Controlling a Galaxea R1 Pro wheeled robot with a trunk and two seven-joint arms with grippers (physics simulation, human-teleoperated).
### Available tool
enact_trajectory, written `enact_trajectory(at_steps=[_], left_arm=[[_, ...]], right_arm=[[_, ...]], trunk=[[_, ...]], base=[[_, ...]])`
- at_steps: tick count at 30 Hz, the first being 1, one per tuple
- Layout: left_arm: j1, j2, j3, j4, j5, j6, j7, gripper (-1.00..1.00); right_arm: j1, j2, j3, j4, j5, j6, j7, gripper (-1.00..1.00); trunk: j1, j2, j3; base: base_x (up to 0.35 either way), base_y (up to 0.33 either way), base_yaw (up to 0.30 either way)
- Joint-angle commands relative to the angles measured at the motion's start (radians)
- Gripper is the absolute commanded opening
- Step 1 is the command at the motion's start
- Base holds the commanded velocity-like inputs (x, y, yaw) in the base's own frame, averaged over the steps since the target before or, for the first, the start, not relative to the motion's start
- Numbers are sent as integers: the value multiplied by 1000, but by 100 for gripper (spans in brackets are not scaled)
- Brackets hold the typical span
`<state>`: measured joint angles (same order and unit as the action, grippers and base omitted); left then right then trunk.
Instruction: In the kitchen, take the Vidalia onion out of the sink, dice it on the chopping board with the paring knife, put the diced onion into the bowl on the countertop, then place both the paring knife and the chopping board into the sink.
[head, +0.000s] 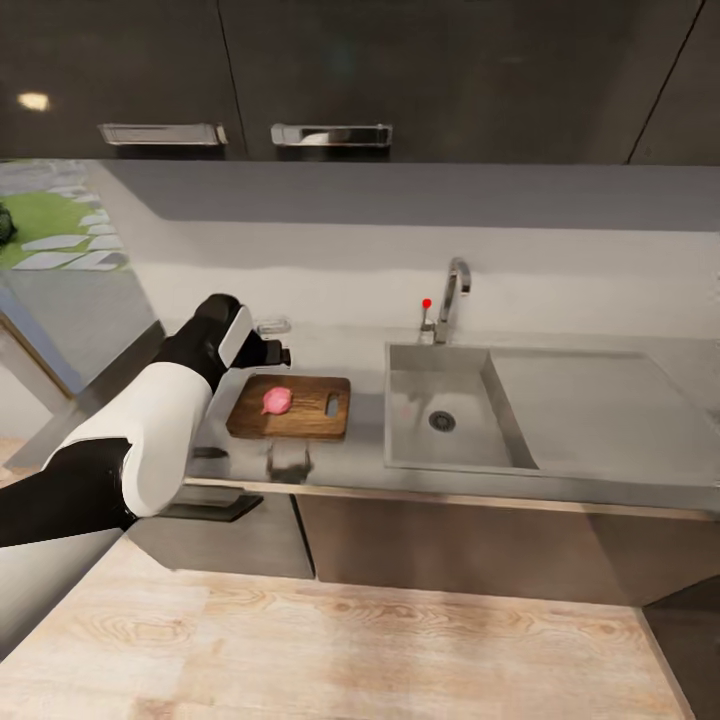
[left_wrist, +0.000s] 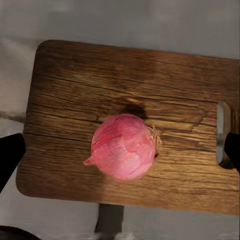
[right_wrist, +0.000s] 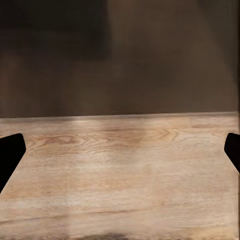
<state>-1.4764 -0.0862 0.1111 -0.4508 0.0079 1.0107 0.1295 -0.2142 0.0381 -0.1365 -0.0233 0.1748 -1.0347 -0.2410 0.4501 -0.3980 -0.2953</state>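
The pinkish Vidalia onion (head: 277, 400) (left_wrist: 124, 146) lies near the middle of the brown chopping board (head: 300, 420) (left_wrist: 65, 90), which rests on the grey countertop (head: 360, 350) left of the sink (head: 415, 440). My left gripper (head: 283, 352) (left_wrist: 121, 152) hovers open above the board, its fingertips (left_wrist: 10, 155) spread wide either side of the onion and not touching it. The sink basin looks empty. A small pale rounded-square dish, apparently the bowl (head: 272, 325), sits behind the board by the wall. My right gripper (right_wrist: 120, 155) is open over wooden floor. A dark object, apparently the paring knife, lies on the counter by the board's front-left corner.
A chrome tap (head: 455, 290) with a red knob stands behind the basin; the flat drainboard (head: 600, 410) extends right. Dark upper cabinets (head: 330, 80) hang above the counter. Light wood floor (head: 400, 650) runs in front of the dark lower cabinets.
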Motion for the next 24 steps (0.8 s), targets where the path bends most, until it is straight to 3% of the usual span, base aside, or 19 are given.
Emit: enact_trajectory(at_steps=[1, 24], left_arm=[[-1, -1, 7, 2, 1, 3, 5, 100], [-1, -1, 7, 74, 0, 0, 5, 100]], right_arm=[[-1, 0, -8, 0, 11, -2, -4, 100], [-1, 0, -8, 0, 11, -2, -4, 100]], trunk=[[0, -2, -2], [0, -2, -2]], base=[[-333, 0, 0], [-338, 0, 0]])
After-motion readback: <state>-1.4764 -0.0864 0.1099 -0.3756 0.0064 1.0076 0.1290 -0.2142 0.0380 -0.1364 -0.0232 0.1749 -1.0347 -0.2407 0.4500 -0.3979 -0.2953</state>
